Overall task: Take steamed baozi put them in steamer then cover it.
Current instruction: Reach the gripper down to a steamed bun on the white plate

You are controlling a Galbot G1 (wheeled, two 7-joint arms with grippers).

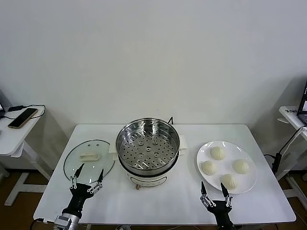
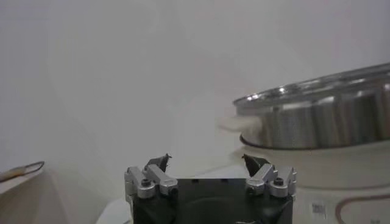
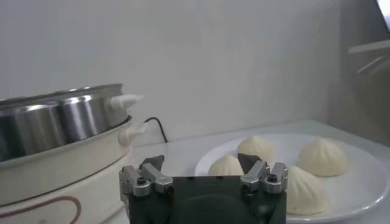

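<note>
Several cream-white pleated baozi [image 1: 218, 153] lie on a white plate [image 1: 249, 184] at the right; the right wrist view shows them too [image 3: 325, 157]. The steel steamer [image 1: 147, 146], with its perforated tray bare, stands on a white base at the table's middle and also shows in the left wrist view [image 2: 317, 115] and the right wrist view [image 3: 58, 119]. The glass cover [image 1: 89, 158] with its cream handle lies flat to the steamer's left. My left gripper [image 1: 87, 174] is open, high above the cover's near edge. My right gripper [image 1: 214, 188] is open, near the plate's front-left edge.
A side table with a phone [image 1: 22, 117] and cable stands at the far left. Another side table [image 1: 293, 115] stands at the far right. The white table's front edge [image 1: 163, 223] runs just beyond both wrists.
</note>
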